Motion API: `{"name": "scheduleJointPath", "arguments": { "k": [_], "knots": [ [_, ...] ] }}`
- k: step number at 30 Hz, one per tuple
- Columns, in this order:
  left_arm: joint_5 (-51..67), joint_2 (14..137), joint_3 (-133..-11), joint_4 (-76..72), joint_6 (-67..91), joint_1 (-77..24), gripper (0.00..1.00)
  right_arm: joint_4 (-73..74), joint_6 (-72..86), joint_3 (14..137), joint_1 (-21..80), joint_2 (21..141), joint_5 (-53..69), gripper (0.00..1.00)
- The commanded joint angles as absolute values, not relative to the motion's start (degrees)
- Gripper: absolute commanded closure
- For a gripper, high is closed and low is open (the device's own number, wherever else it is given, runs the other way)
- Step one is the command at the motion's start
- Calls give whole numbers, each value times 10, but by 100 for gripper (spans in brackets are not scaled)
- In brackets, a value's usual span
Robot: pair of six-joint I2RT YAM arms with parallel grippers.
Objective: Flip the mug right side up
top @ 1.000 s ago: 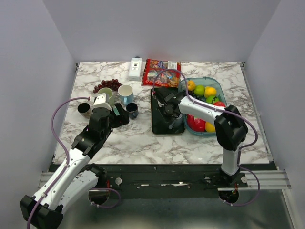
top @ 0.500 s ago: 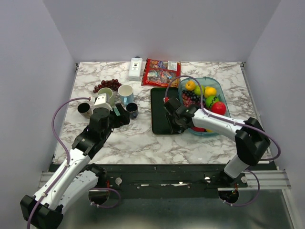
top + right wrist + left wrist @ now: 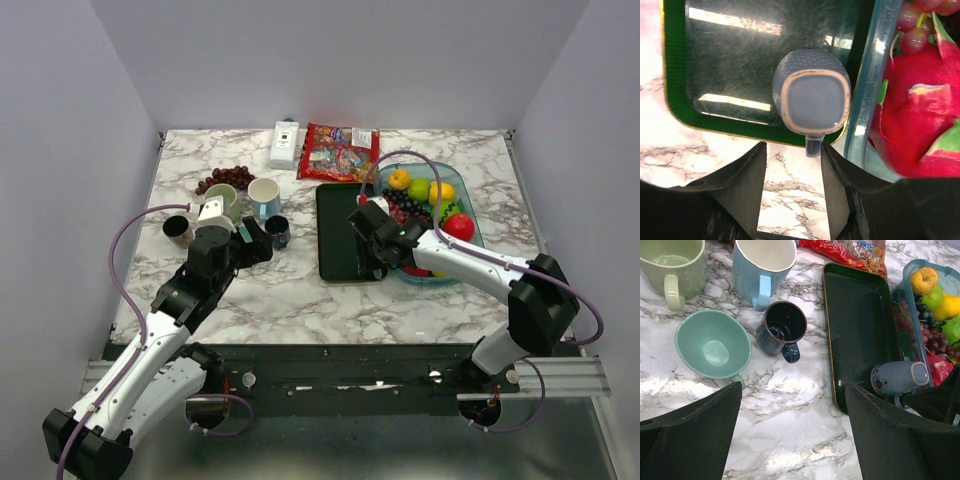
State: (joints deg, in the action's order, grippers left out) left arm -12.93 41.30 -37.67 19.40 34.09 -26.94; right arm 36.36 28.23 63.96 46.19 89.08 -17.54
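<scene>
Looks like a stiff, slick, chippable ceramic mug [image 3: 812,100] tipped in the tray's [image 3: 672,75] near corner by the fruit tub [image 3: 867,100], right fingers [image 3: 735,190] apart and off it, best pinched across the body.

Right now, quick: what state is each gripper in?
Left gripper: open, holding nothing.
Right gripper: open, empty; the speckled blue-grey mug lies on its side before it in the dark green tray.
</scene>
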Motion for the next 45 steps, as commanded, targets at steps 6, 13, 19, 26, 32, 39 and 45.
{"name": "scheduleJointPath", "arguments": {
  "k": [6,13,19,26,32,39,45],
  "knots": [
    [-120,410,-370,187,344,-266,8,374,290,646,466,927,-229,46],
    [-124,407,-371,190,344,-266,8,387,308,672,465,976,-259,58],
    [-127,404,-373,192,343,-266,8,392,316,690,466,978,-279,79],
    [-127,407,-374,192,342,-266,8,396,305,703,465,976,-287,73],
    [-127,403,-374,192,342,-266,8,396,307,705,465,966,-279,61],
    [-127,402,-373,193,343,-266,8,389,303,709,466,973,-270,59],
    [-128,398,-372,195,343,-266,8,387,311,711,465,991,-275,69]
  ]
}}
